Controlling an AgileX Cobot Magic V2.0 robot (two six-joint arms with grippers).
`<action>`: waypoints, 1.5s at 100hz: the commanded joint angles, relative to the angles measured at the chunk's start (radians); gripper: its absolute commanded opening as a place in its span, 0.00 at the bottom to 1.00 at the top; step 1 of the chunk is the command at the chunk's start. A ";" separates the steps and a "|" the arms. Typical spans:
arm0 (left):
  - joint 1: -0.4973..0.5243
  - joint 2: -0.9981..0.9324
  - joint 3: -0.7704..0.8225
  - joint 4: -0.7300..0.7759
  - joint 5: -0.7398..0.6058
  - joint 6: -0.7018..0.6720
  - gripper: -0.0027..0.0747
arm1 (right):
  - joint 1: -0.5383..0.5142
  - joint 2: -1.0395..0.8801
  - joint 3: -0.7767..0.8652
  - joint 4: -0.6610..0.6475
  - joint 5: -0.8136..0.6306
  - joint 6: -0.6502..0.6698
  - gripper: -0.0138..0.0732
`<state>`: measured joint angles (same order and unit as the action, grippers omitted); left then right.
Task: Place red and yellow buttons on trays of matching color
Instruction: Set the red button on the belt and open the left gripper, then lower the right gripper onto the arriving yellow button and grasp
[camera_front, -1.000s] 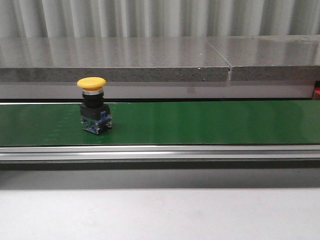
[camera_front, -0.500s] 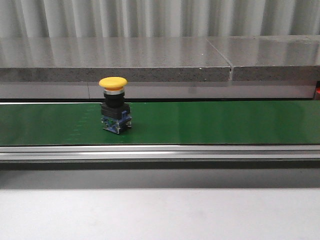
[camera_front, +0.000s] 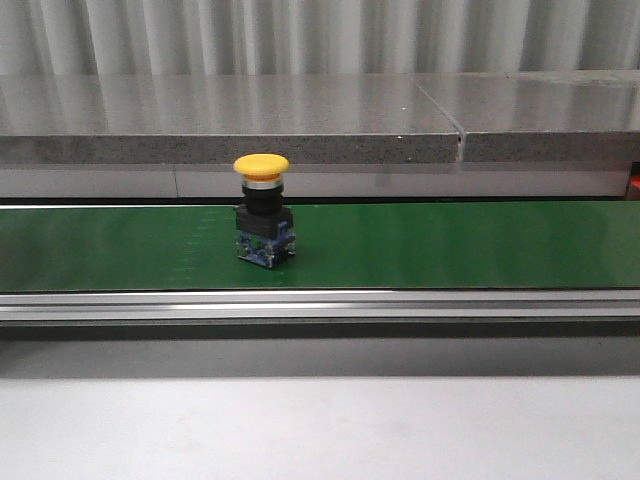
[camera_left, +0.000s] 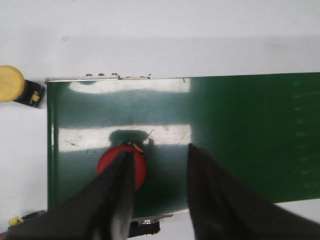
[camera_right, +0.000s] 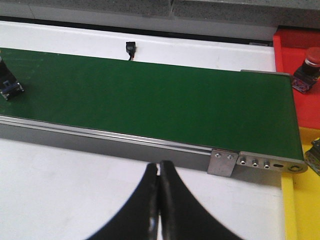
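A yellow button (camera_front: 262, 166) with a black and blue base stands upright on the green belt (camera_front: 450, 245), left of centre. Its base also shows in the right wrist view (camera_right: 10, 82). My left gripper (camera_left: 161, 150) is open over the end of the belt. A red button (camera_left: 141, 169) stands on the belt there, partly hidden under one finger (camera_left: 122, 190). My right gripper (camera_right: 159, 166) is shut and empty over the white table in front of the belt. A red tray (camera_right: 292, 47) holds a red button (camera_right: 309, 61). A yellow tray (camera_right: 299, 210) lies beside it.
Another yellow button (camera_left: 12, 83) lies on the white table beside the belt's end. A small yellow and black part (camera_left: 19, 220) sits at the picture's edge. A dark object (camera_right: 315, 155) sits on the yellow tray. A grey stone ledge (camera_front: 300, 125) runs behind the belt.
The yellow button has travelled to the right along the belt, staying upright.
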<state>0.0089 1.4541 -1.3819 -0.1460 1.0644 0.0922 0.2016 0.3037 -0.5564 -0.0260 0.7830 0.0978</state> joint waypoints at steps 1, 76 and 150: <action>-0.029 -0.083 0.003 -0.011 -0.064 0.005 0.13 | -0.002 0.010 -0.021 -0.002 -0.068 -0.011 0.08; -0.132 -0.749 0.494 -0.011 -0.314 0.037 0.01 | -0.002 0.010 -0.021 -0.002 -0.069 -0.011 0.08; -0.132 -1.125 0.720 -0.011 -0.381 0.039 0.01 | -0.002 0.260 -0.191 0.017 0.002 -0.062 0.08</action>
<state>-0.1156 0.3191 -0.6374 -0.1460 0.7663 0.1311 0.2016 0.4725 -0.6667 -0.0131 0.8278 0.0848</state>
